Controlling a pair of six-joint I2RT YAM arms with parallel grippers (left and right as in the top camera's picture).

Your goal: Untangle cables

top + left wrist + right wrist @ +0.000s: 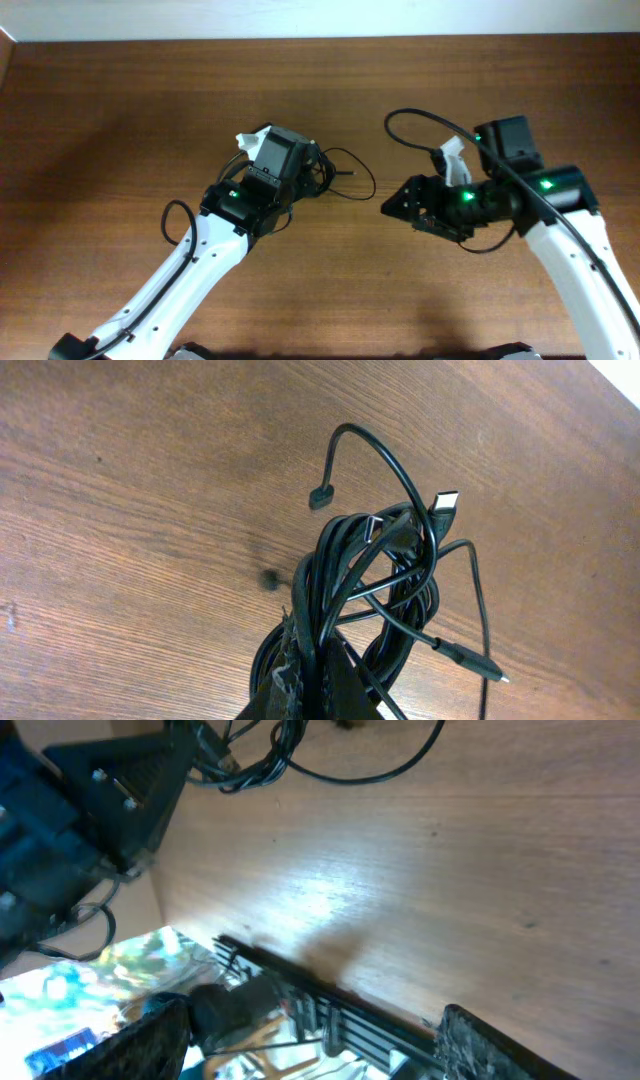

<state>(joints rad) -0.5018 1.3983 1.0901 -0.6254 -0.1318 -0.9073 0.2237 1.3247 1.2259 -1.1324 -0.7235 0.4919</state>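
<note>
The left claw (310,665) pinches the tangled cables (372,560) tight — the right claw (320,1045) stands spread wide, holding nothing.

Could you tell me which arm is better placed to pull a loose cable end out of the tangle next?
Right, probably. The right gripper is open, empty and facing the bundle, while the left gripper is shut on the cables, anchoring them. A loose loop lies toward the right arm's side.

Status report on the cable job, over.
Left end effector shut on the cables, tangled in one bundle. Right end effector open, empty. No obstruction seen.
</note>
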